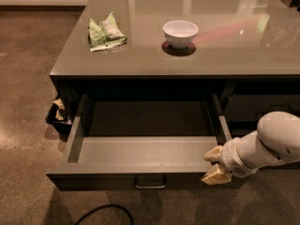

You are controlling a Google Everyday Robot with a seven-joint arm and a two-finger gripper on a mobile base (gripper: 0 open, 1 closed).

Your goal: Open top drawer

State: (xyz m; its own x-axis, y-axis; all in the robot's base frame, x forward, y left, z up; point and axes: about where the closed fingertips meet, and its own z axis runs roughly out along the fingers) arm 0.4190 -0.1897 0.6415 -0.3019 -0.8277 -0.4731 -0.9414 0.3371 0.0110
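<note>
The top drawer (140, 149) is pulled far out from under the grey tabletop, and its plain grey inside shows with nothing in it. Its small metal pull (150, 185) sits in the middle of the dark front panel (93, 178). My gripper (213, 165) is at the right end of that front panel, on a white arm (267, 146) that comes in from the right. Its two tan fingers (213, 153) stand apart, one above the panel's top edge and one in front of it.
A white bowl (180, 33) and a crumpled green bag (105, 31) lie on the tabletop (234, 55). A dark bin with scraps (58, 116) stands on the floor at the left. A black cable (101, 212) lies on the floor in front. The neighbouring drawer stack (262, 107) is at the right.
</note>
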